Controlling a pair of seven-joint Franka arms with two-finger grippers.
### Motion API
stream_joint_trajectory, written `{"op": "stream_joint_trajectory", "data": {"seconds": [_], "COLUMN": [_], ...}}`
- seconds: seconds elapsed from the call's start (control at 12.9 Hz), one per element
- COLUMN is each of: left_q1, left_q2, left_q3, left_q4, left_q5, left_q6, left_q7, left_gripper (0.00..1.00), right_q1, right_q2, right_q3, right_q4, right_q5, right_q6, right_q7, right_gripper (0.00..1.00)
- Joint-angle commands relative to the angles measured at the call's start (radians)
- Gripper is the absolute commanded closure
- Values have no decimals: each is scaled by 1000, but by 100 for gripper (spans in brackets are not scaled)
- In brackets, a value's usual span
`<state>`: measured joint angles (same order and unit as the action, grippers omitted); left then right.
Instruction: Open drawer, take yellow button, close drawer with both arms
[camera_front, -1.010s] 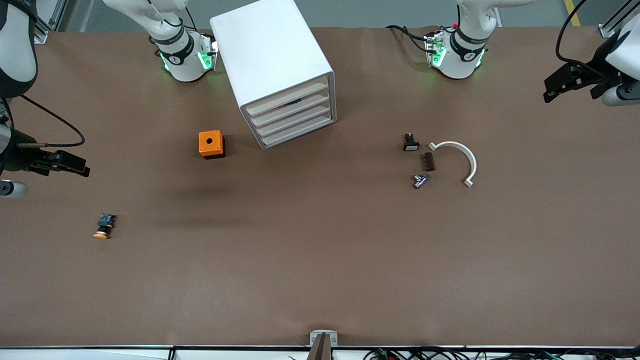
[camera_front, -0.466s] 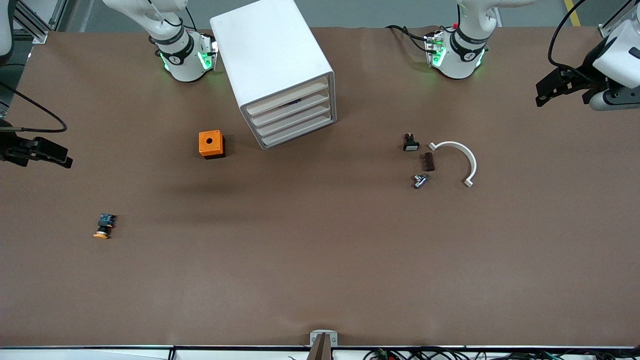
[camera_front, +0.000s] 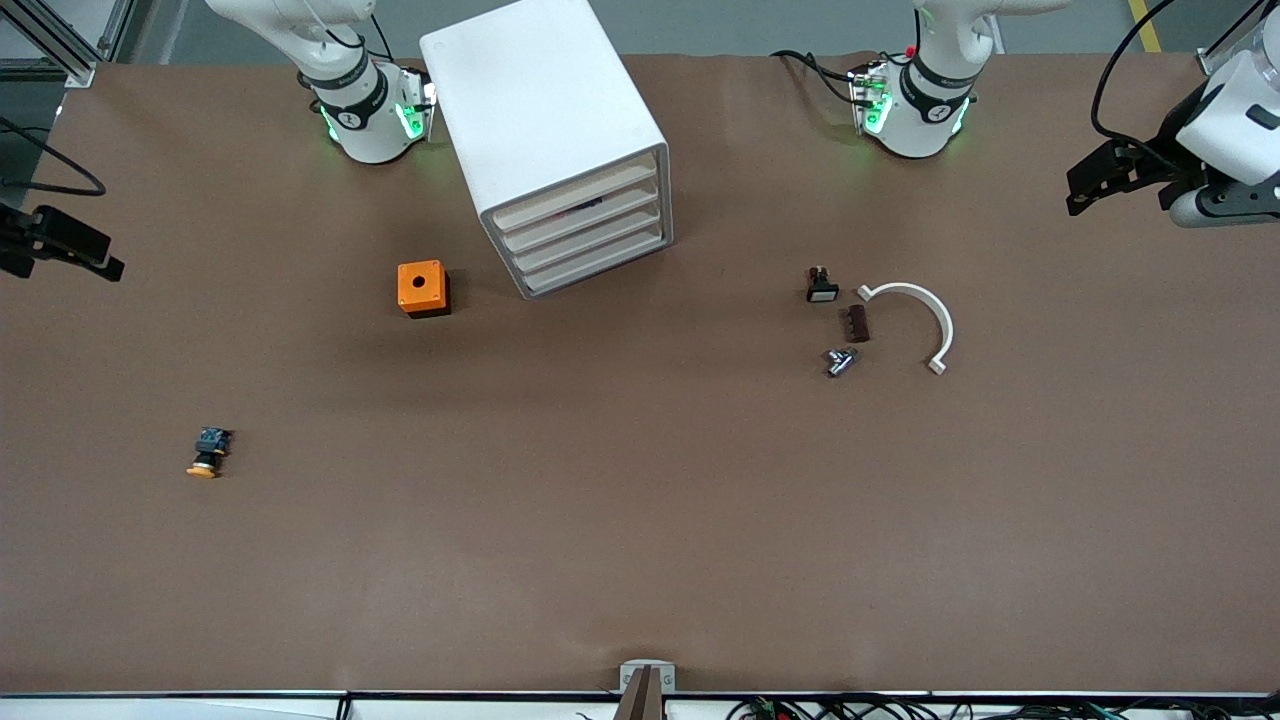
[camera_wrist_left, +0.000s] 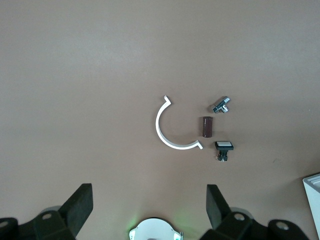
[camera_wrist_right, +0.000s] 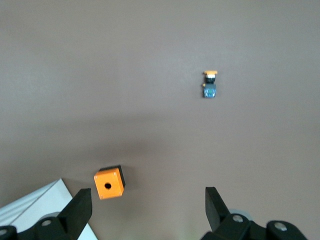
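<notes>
The white cabinet (camera_front: 545, 120) stands between the two arm bases, and its four drawers (camera_front: 585, 235) all sit pushed in. The button (camera_front: 205, 453), orange cap and dark body, lies on its side on the brown table toward the right arm's end, nearer the front camera than the cabinet. It also shows in the right wrist view (camera_wrist_right: 210, 84). My right gripper (camera_front: 100, 262) is open and empty, high over the table's edge at the right arm's end. My left gripper (camera_front: 1085, 185) is open and empty, high over the left arm's end.
An orange cube (camera_front: 421, 288) with a round hole sits beside the cabinet. Toward the left arm's end lie a white curved piece (camera_front: 920, 315), a black part with a white face (camera_front: 822, 287), a brown cylinder (camera_front: 856, 323) and a small metal part (camera_front: 840, 361).
My right gripper has drawn back toward the table's edge at the right arm's end. My left gripper has shifted slightly. The button and the drawers have not moved.
</notes>
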<state>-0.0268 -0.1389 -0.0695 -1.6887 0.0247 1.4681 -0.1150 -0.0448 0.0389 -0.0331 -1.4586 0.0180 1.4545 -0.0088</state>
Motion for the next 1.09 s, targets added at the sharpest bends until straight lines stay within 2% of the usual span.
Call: {"op": "stream_joint_trajectory", "data": {"seconds": [0.0,0.47,1.01], "left_q1": [1,1,-1], "left_q2": [-24,-38,21], "left_q3": [7,2,2], "left_q4": [-22,-31,56], "left_q5": [-14,-19,-17], "left_q6": [15,27,23], "left_q7": [9,8,0], "left_gripper": [0,0,0], "right_q1": [-9,-9,-6], "right_q2": [-37,-198,-197], "right_q3": [1,2,4], "right_q4": [-54,-285,-282], "right_q5": [14,14,13], "right_q6": [-9,119,172], "right_q7": [10,10,9], "right_gripper": [0,0,0]}}
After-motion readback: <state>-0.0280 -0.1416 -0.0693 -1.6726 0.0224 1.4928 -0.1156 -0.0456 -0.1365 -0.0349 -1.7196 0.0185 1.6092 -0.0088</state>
